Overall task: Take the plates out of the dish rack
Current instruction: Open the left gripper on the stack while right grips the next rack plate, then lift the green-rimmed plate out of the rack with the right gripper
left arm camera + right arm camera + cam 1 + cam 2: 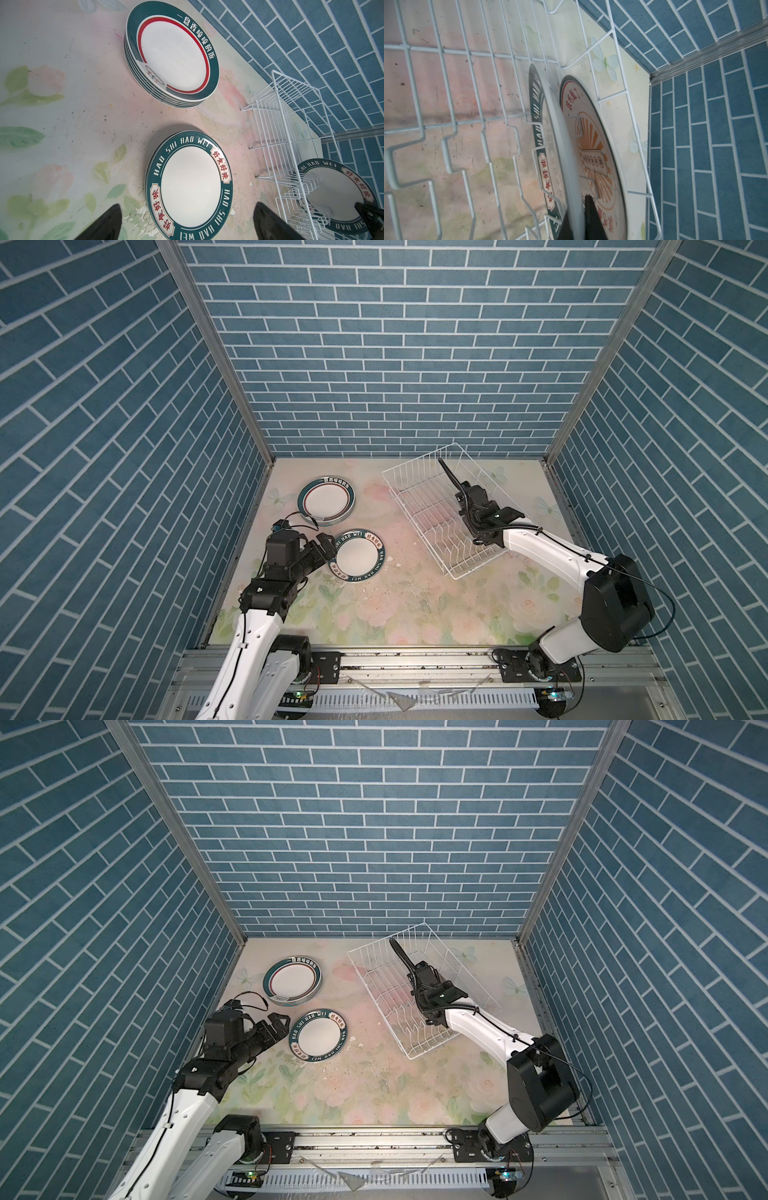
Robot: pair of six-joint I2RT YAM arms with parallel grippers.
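The rack (419,497) sits at the far right of the floral surface (415,614), turned at an angle to the walls. Two plates stand on edge among its tines. The right arm hides them in both top views, but the right wrist view shows them. One is a green plate (538,128) lettered HAO SHI HAO WEI. Just behind it, on the side toward the rack's wire wall, is a sunburst plate (593,149). The right hand (577,225) is down inside the rack, pinched narrow on the rim of the green plate, with one dark finger on each face. The rim looks blurred where it is held. In the left wrist view the same green plate (336,182) shows through the wires, with a finger against its front.

At the far left lies the large stack (326,506), several plates lying flat, each with a green rim and a red inner ring. The small stack (359,556) lies a little nearer, close beside it but apart. Its plates carry the same lettering as the plate in the rack. The left hand (324,549) hovers at the left rim of the small stack, spread wide and holding nothing. In the left wrist view its fingertips (108,222) stand either side of that rim. It does not touch the plate.
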